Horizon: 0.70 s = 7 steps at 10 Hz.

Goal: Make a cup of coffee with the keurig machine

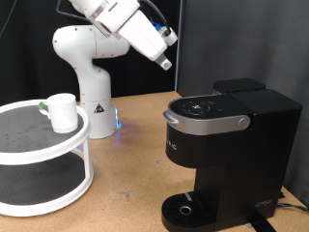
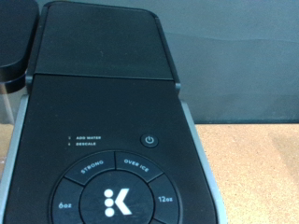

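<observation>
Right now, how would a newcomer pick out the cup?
Find the white two-tier round rack at the exterior view's left, across from the boxy black keurig machine. On its upper shelf stands the small white cylindrical cup, the shelf's only white mug, with a green mark on its handle.

The arm [image 1: 92, 72] was glossy white, built of rounded, bulbous segments, and filled the upper left of the exterior frame. Its base [image 1: 97, 116] flared into a squat cone carrying a small dark triangular sticker. A blue light glowed at the foot of the base [image 1: 118, 122]. Dark cables [image 1: 154, 21] trailed beside the boxy white upper link. The far end finished in a pale tip [image 1: 165, 64]. The wrist frame showed none of the body.
</observation>
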{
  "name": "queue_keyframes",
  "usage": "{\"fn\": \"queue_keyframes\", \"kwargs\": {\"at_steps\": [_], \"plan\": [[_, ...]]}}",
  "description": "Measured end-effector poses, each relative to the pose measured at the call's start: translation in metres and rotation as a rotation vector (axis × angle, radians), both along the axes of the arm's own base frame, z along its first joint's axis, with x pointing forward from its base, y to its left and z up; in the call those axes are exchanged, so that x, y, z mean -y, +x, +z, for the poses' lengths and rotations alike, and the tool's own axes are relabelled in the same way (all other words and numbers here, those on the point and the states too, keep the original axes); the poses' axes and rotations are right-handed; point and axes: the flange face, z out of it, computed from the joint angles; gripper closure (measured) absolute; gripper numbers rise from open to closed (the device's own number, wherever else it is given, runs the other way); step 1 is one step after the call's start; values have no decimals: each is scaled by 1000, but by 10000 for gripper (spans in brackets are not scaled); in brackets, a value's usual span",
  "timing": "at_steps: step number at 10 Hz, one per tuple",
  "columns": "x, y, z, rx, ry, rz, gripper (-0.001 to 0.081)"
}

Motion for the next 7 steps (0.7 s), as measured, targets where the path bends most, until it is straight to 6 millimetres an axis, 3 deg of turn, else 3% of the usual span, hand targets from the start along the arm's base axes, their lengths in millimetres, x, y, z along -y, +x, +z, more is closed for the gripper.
{"fn": "queue_keyframes", "kwargs": {"at_steps": [4,7], "plan": [[8,-9,-6,-141,65,-90,806],[25,-29,3,-195,99,-189,806]]}}
